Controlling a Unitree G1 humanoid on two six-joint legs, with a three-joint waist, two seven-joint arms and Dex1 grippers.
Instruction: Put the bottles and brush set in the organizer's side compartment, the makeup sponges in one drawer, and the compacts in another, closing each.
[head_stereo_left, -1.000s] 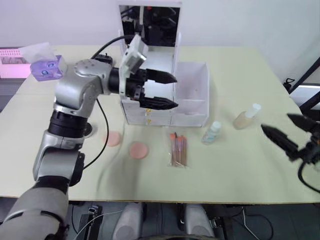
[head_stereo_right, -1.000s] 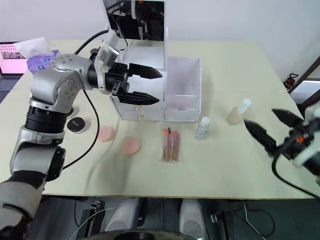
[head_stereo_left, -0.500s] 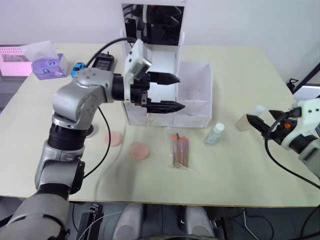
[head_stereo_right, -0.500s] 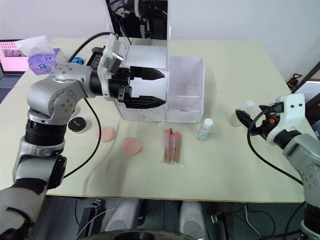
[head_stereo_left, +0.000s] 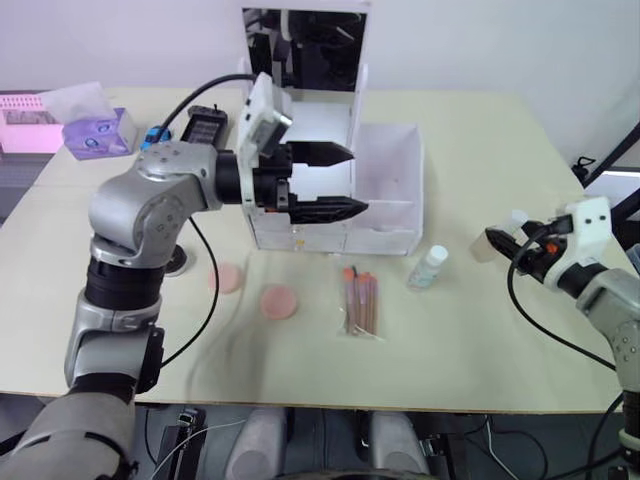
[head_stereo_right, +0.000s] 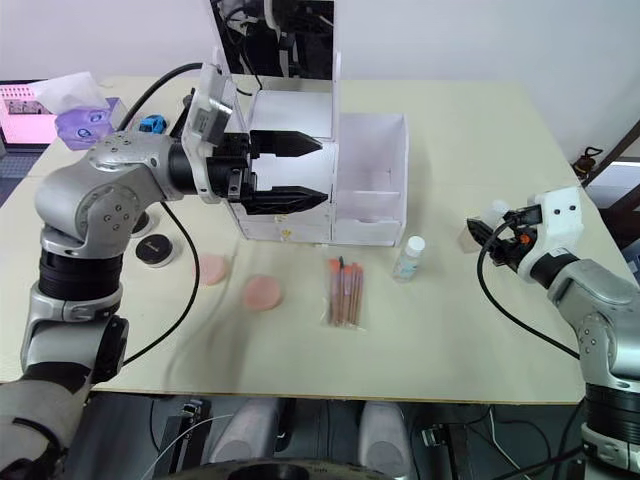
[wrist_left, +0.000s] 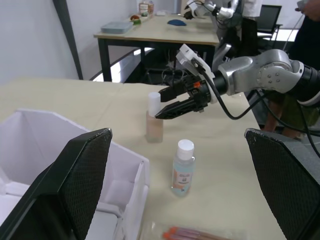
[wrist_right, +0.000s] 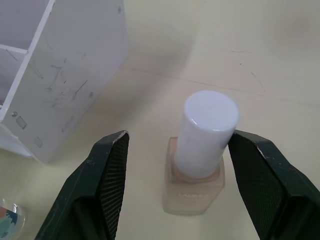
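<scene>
The white organizer (head_stereo_left: 385, 228) stands mid-table with its mirror lid (head_stereo_left: 305, 50) upright, both drawers pushed in and the side compartment (head_stereo_left: 392, 165) on its right. My left gripper (head_stereo_left: 347, 180) hovers open in front of the drawer section, holding nothing. My right gripper (wrist_right: 179, 137) is open, one finger on each side of the beige bottle (wrist_right: 197, 150), which stands upright on the table. The teal-label bottle (head_stereo_left: 428, 267) stands near the organizer's right front corner. The bagged brush set (head_stereo_left: 358, 302) and two pink sponges (head_stereo_left: 277, 300) (head_stereo_left: 228, 278) lie in front. Two black compacts sit at the left.
At the back left sit a purple tissue box (head_stereo_left: 95, 135), a pink box (head_stereo_left: 25, 110), a small blue toy (head_stereo_left: 152, 133) and a black game console (head_stereo_left: 210, 125). Bare tabletop (head_stereo_left: 470, 340) spreads along the front edge and at the right.
My right arm has swung in from the front right, and its open fingers now straddle the beige bottle. The left gripper has stayed open by the organizer, shifting only slightly.
</scene>
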